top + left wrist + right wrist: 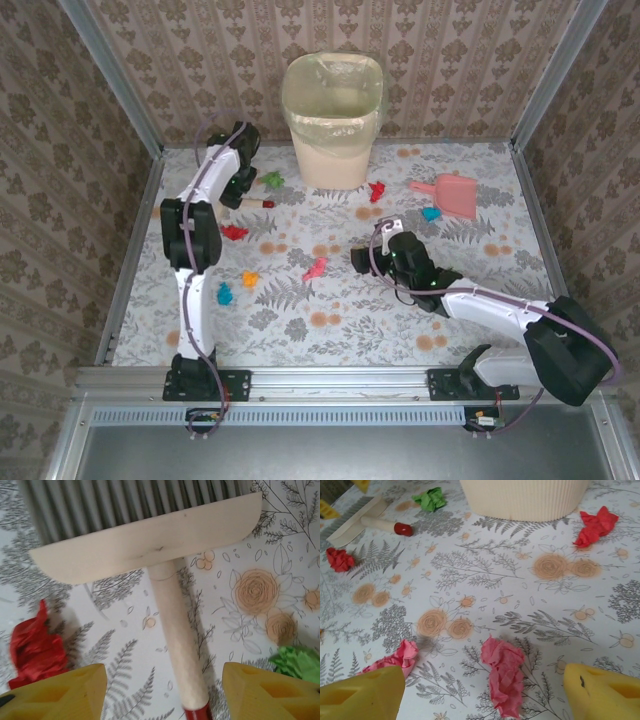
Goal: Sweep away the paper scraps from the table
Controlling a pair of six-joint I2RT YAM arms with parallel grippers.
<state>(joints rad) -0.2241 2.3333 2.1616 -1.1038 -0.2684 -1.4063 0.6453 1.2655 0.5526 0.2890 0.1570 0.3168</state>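
A wooden brush (150, 540) with grey bristles and a red-tipped handle (177, 645) lies flat on the table (340, 330) at the far left. My left gripper (162, 695) is open astride that handle, with a gap on both sides. Beside it lie a red scrap (32, 647) and a green scrap (295, 662). My right gripper (482, 695) hangs open low over a pink scrap (504, 680), with a second pink bit (400, 657) by its left finger. More paper scraps dot the table: red (234, 232), orange (250, 279), blue (225, 294).
A cream bin (333, 120) with a liner stands at the back centre. The pink dustpan (452, 193) lies at the back right with a blue scrap (431, 213) beside it. Metal rails and patterned walls close in the table's sides.
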